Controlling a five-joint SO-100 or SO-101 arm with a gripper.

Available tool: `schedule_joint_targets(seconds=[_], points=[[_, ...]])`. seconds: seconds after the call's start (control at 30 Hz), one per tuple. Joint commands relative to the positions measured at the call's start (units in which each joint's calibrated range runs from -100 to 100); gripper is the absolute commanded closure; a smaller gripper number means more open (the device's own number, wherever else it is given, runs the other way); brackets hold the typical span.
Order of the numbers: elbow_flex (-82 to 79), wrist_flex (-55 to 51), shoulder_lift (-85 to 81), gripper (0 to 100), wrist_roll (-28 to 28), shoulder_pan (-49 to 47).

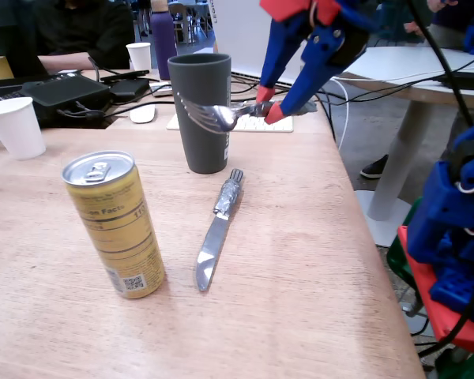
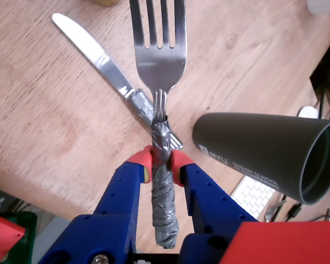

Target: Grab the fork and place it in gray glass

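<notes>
The fork (image 1: 221, 116) (image 2: 158, 52) hangs in the air, held by its wrapped handle with the tines pointing left across the front of the gray glass (image 1: 200, 110) in the fixed view. My blue gripper (image 1: 270, 108) (image 2: 161, 159) with red fingertips is shut on that handle, just right of the glass and below its rim. The gray glass (image 2: 264, 154) stands upright on the wooden table (image 1: 316, 260), its open mouth visible at the right in the wrist view.
A silver knife (image 1: 218, 229) (image 2: 107, 69) lies on the table in front of the glass. A gold can (image 1: 114, 225) stands at the front left. White paper cups (image 1: 16, 126) sit at the left and back. A keyboard (image 1: 245, 122) and cables lie behind the glass.
</notes>
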State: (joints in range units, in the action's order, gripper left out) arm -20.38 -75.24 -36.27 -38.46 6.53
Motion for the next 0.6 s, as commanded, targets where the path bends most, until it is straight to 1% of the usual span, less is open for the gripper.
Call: schedule_joint_targets(seconds=[0.0,0.13,0.17,0.33,0.5,0.57], points=[[3.1,0.8,-2.8,100,0.1,-0.1],[3.2,1.1,-7.6,100,0.2,-0.1],[3.2,3.6,-8.2,100,1.2,-0.1],[1.9,25.3,-7.0,100,11.4,1.6],[0.7,35.6,-2.1,100,19.5,1.8],[-1.8,40.4,-2.1,100,20.9,1.9]])
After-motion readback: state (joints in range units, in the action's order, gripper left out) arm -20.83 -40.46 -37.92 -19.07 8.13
